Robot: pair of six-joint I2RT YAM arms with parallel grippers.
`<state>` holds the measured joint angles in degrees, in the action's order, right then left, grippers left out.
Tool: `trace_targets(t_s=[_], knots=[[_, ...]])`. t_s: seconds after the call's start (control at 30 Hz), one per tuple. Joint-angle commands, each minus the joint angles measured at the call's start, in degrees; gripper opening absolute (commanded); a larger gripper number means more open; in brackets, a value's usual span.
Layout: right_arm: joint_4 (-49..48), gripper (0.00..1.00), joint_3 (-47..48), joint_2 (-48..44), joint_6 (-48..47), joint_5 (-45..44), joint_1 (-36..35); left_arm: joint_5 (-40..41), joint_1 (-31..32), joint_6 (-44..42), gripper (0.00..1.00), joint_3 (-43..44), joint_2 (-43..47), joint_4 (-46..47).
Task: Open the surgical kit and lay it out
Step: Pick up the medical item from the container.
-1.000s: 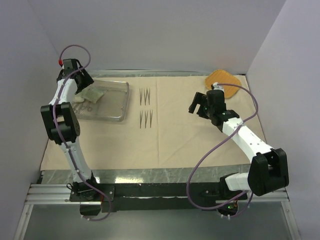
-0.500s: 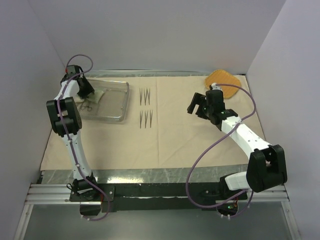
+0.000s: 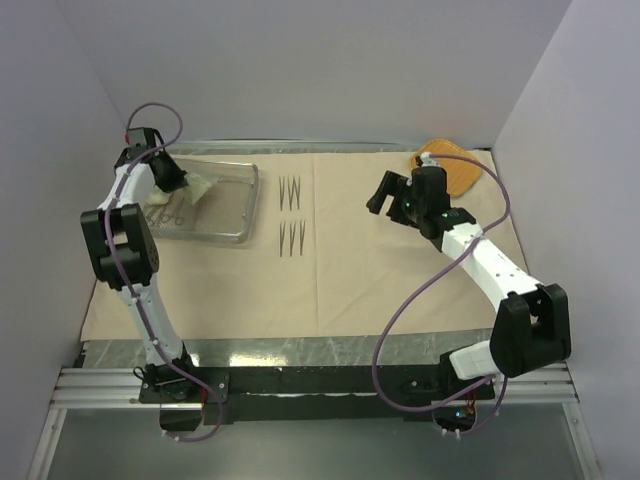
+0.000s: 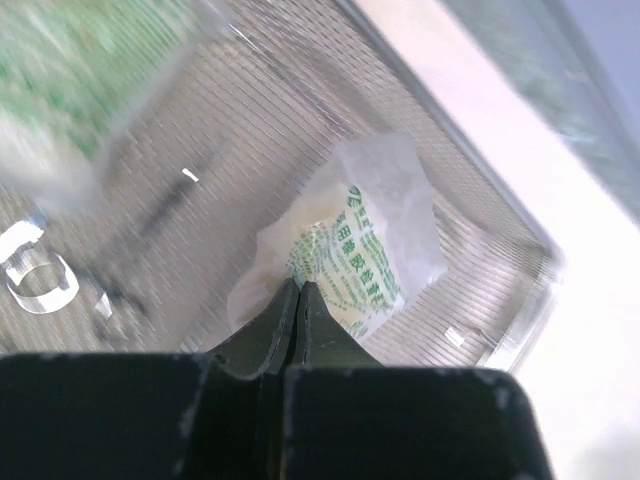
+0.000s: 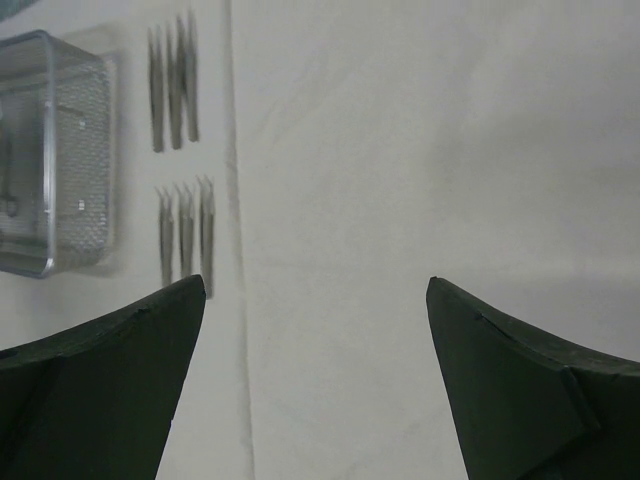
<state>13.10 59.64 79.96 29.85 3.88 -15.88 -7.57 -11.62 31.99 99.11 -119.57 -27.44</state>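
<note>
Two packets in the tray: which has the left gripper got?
The crumpled packet near the corner of the mesh tray: the left gripper is shut on its edge. The other packet lies apart, blurred and untouched.

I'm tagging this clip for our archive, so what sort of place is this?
Probably a robotics test cell: left arm and right arm bolted to a rail, plain walls around, a beige cloth with a wire-mesh tray and tweezers.
</note>
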Motion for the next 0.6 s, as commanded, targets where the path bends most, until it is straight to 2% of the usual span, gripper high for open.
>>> trace_targets(t_s=[0.0,0.17,0.33,0.57], knots=[[-6.9,1.00,4.8,1.2,5.0,7.4,-1.0,-3.1,2.5,9.5,0.01,-9.6,15.0,8.4],[-14.6,1.00,9.8,7.1,11.5,15.9,-4.5,-5.3,5.0,20.4,0.01,-20.3,24.2,14.8],[-21.6,0.98,15.1,14.0,17.9,22.1,-8.8,-6.6,9.3,26.8,0.01,-22.6,27.7,16.0],[-25.8,0.91,19.4,20.1,23.2,24.9,-12.7,-6.9,17.3,31.0,0.01,-23.3,27.9,18.1]])
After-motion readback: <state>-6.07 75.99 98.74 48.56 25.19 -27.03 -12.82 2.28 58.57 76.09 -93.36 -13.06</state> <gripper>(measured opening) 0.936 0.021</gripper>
